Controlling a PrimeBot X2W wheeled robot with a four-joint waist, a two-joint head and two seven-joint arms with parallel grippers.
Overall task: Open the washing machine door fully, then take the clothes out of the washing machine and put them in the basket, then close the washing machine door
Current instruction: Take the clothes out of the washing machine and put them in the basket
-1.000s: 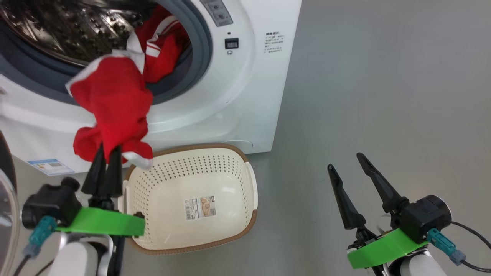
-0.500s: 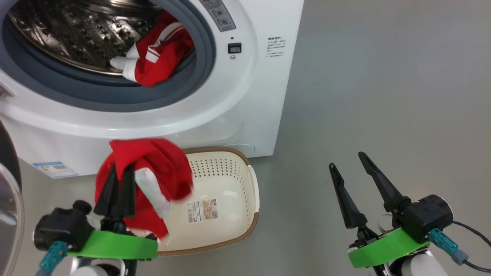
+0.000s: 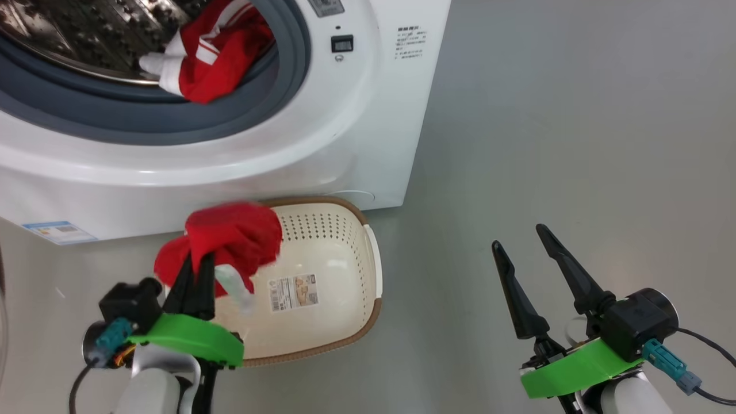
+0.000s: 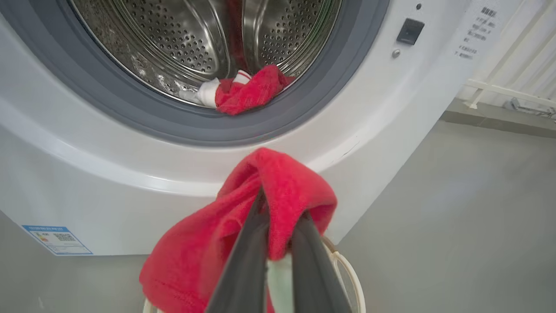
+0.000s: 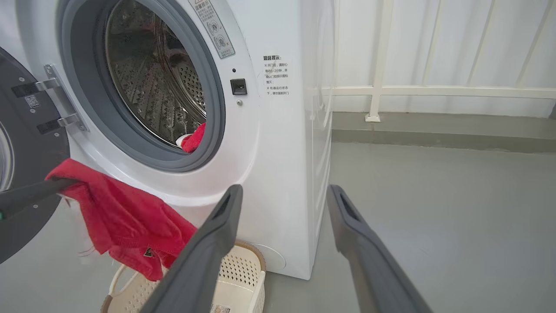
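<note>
The left gripper [image 3: 194, 265] is clenched on a red garment [image 3: 236, 236]: in the left wrist view its two dark fingers [image 4: 243, 265] pinch a fold of the cloth, which humps over their tips and droops down on the near left side. A strip of white trim [image 3: 233, 284] dangles just beside the fingers. The held garment hangs above the left, machine-side part of the basket [image 3: 376, 310], and in the right wrist view its lowest corner comes down close to the brown rim; whether it touches the rim cannot be told. The cream perforated basket stands on the grey floor [image 3: 575, 144] right against the foot of the washing machine [image 3: 356, 126], with a sticker [image 3: 294, 292] on its bare bottom. A second red garment [image 3: 207, 63] with white stripes lies at the lower right of the steel drum [image 3: 75, 34], resting against the grey rubber ring [image 3: 172, 123]. The washing machine door [image 5: 26, 165] stands swung open on its hinge at the machine's left side. A small blue label [image 3: 54, 231] sits low on the white front panel. The right gripper [image 3: 517, 237] hovers over bare floor well to the right of the basket, its jaws spread wide and holding nothing. A white railing [image 5: 434, 91] runs behind the machine.
</note>
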